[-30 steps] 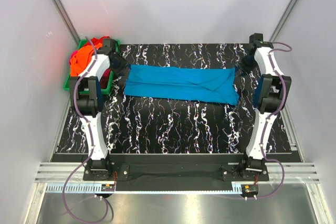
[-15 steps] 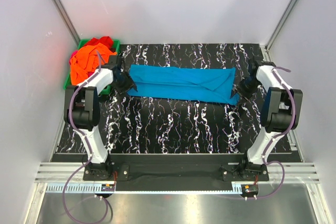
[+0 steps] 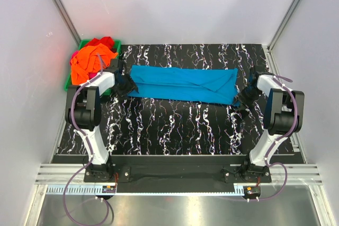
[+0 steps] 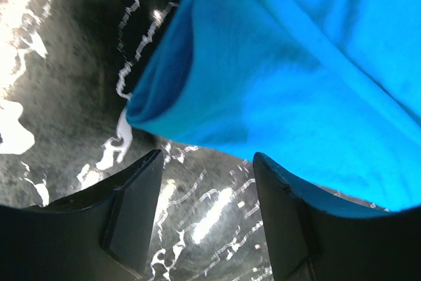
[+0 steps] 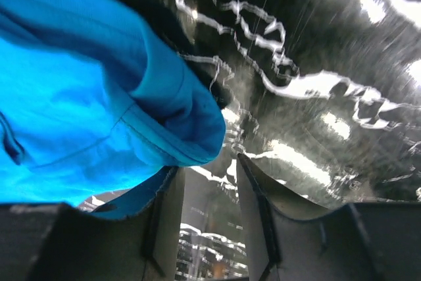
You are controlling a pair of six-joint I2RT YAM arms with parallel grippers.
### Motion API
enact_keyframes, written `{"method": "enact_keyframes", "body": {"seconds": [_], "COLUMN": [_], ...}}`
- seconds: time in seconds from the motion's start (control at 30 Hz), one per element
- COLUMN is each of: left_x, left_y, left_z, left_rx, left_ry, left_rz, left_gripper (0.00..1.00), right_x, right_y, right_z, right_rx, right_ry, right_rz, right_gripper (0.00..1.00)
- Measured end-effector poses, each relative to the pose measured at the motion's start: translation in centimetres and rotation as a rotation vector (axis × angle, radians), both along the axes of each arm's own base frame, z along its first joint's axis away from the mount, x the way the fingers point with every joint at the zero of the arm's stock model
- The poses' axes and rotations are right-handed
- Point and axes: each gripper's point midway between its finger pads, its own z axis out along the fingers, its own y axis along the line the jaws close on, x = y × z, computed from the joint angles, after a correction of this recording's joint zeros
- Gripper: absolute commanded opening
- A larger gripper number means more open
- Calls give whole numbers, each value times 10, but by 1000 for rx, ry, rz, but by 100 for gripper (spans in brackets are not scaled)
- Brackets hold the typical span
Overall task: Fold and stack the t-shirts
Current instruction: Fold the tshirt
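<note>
The left gripper (image 4: 207, 162) is shown low over the counter (image 3: 175, 125), jaws spread and empty. The left corner of the blue shirt (image 3: 183, 84) lies just ahead of the fingertips, not between them. The right gripper (image 5: 207, 208) is set at the shirt's right end, jaws partly parted, with only counter seen in the gap. A rolled hem lies against one finger there. The blue shirt is laid out as a long folded band across the far half of the counter. An orange shirt (image 3: 87, 62) and a red shirt (image 3: 104, 41) are heaped in the bin (image 3: 68, 84) at the far left corner.

Risks, as judged:
- **Missed grasp:** if the jaws are closed short of the corners, nothing but counter may be pinched.
- **Unfolding:** if only one layer is caught, the band may be opened on lifting.
- **Skew:** if the ends are pulled unevenly, the fold may be skewed.
</note>
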Motion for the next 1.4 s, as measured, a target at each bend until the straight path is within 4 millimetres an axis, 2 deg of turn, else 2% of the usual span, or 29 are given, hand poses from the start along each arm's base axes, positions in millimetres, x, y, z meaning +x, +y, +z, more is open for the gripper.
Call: {"method": "enact_keyframes", "body": {"seconds": [0.1, 0.3, 0.37, 0.57, 0.7, 0.8, 0.97, 1.07, 1.13, 1.2, 1.3, 1.33, 1.4], "left_x": [3, 18, 19, 21, 20, 20, 16, 12, 12, 15, 17, 18, 16], "left_y": [5, 12, 12, 15, 18, 20, 20, 19, 17, 13, 6, 3, -2], "left_z": [-8, -8, -9, -10, -12, -13, -12, -5, 6, 18, 41, 50, 62], "left_rx": [28, 57, 62, 78, 95, 105, 110, 108, 107, 100, 76, 65, 49], "left_ry": [13, 1, 0, 6, 18, 38, 64, 67, 61, 30, -27, -49, -84], "left_rz": [12, 29, 31, 32, 31, 30, 28, 21, 12, 3, -12, -17, -27], "left_gripper": [63, 61, 61, 54, 47, 47, 52, 54, 54, 55, 56, 56, 56], "right_x": [5, 11, 13, 18, 21, 19, 9, 9, 19, 32, 51, 62, 77], "right_y": [-9, -22, -25, -29, -32, -37, -37, -28, -13, 8, 49, 64, 82], "right_z": [-1, 0, 0, 1, 1, 4, 19, 39, 53, 63, 74, 78, 76], "right_rx": [-36, -107, -124, -148, -163, -188, -196, -187, -174, -156, -120, -95, -76], "right_ry": [-22, -43, -53, -81, -80, -53, -32, -71, -122, -179, -256, -289, -318], "right_rz": [0, 34, 51, 122, 170, 189, 209, 224, 249, 286, 362, 385, 420], "right_gripper": [43, 35, 35, 34, 23, 25, 38, 39, 42, 45, 46, 44, 40]}}
